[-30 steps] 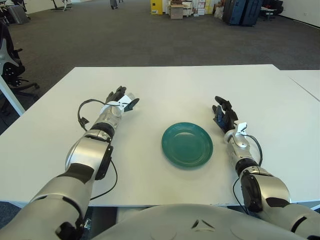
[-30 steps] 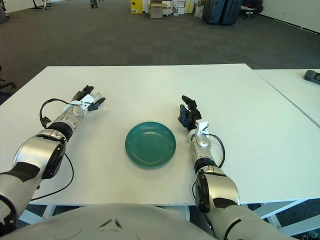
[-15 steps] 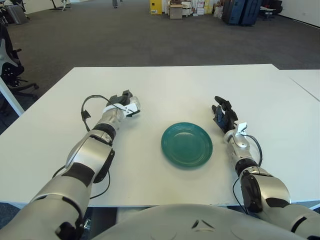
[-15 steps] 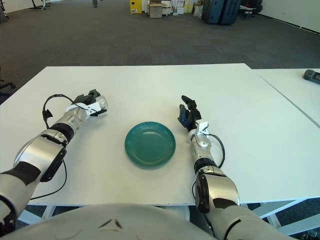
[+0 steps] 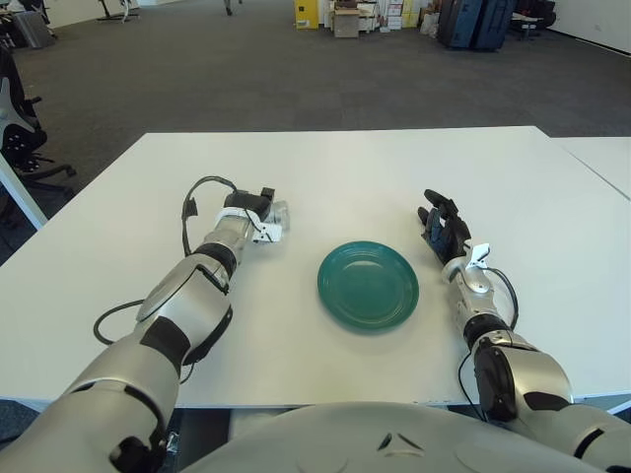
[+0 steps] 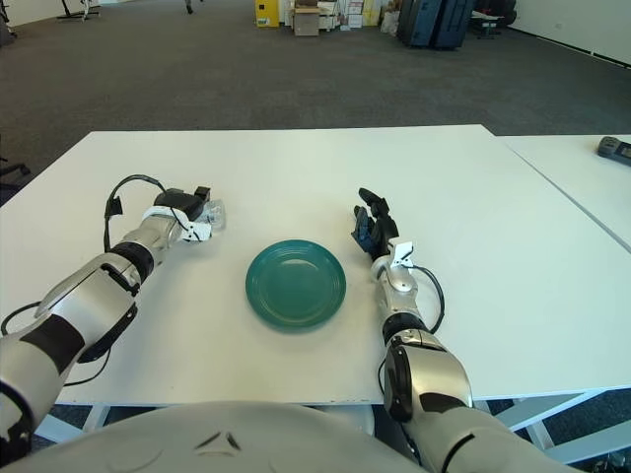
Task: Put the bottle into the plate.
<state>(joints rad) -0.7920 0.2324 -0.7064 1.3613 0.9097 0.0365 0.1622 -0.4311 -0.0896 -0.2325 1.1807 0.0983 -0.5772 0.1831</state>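
Left eye view, bottle (image 5: 279,211): clear, clasped in left hand (image 5: 254,209), above table (image 5: 325,168), left of plate.
Plate (image 5: 368,285): green, bare, mid-table, open white surface all round.
Left hand: fingers curled on bottle, forearm stretched toward plate.
Right hand (image 5: 442,225): resting right of plate, fingers loosely spread, holding nothing.

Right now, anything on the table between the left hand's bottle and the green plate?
Nothing. In both eye views only bare white table separates the clear bottle, held in the left hand, from the green plate. The right hand rests right of the plate.
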